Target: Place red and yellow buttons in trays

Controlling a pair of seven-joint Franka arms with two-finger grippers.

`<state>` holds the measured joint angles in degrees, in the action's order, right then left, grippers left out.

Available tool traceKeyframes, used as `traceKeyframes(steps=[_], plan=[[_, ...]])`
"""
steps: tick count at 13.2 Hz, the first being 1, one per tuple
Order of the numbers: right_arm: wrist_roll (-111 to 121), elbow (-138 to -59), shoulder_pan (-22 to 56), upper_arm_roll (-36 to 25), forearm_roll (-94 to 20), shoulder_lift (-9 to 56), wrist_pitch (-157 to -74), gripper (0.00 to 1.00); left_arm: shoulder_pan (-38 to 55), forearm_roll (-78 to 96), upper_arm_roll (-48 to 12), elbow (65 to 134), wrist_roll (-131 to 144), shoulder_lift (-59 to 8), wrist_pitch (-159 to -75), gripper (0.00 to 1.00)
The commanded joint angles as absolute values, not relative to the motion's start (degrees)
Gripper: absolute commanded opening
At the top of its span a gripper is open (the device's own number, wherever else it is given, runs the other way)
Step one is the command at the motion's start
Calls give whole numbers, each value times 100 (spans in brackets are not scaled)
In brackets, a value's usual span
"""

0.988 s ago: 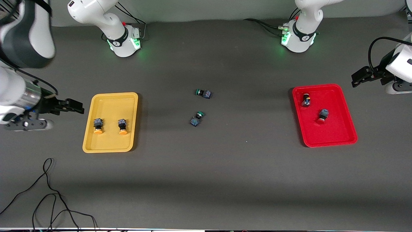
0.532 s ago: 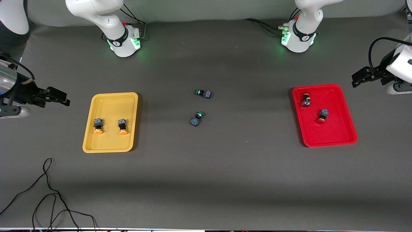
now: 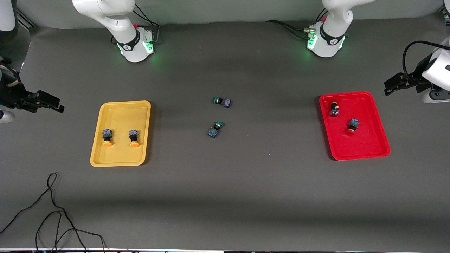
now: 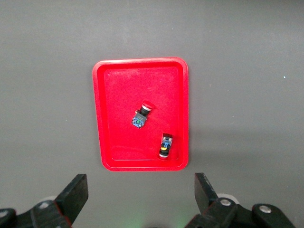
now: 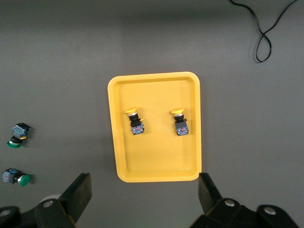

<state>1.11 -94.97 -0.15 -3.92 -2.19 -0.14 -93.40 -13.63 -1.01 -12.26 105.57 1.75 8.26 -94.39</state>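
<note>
The yellow tray (image 3: 119, 112) holds two yellow-capped buttons (image 3: 107, 137) (image 3: 133, 138) side by side; the tray (image 5: 156, 164) and both buttons (image 5: 134, 122) (image 5: 180, 121) also show in the right wrist view. The red tray (image 3: 362, 147) holds a red-capped button (image 3: 352, 127) and a second button (image 3: 334, 109) whose cap colour I cannot tell; both (image 4: 141, 116) (image 4: 165, 146) lie in the tray (image 4: 118, 142) in the left wrist view. My right gripper (image 3: 52, 103) (image 5: 145, 185) is open and empty, off the yellow tray's outer side. My left gripper (image 3: 393, 84) (image 4: 140, 185) is open and empty, beside the red tray.
Two green-capped buttons (image 3: 222, 102) (image 3: 215, 129) lie mid-table between the trays, also in the right wrist view (image 5: 18, 133) (image 5: 16, 177). A black cable (image 3: 52, 211) loops near the front edge at the right arm's end.
My right gripper has drawn back from beside the yellow tray toward the right arm's end of the table. The left arm, trays and buttons have not moved.
</note>
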Motion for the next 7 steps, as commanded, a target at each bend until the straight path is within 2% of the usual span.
traceKeyframes(steps=[1,7], plan=[[-35,-9580,-26,-325,-44,-149,-9352,100,-1354,-123,-1222,10450,246,782,-9282,100],[-35,-9589,-9,-325,105,-185,-9343,100,-1362,-123,-1213,10450,246,765,-9264,100]])
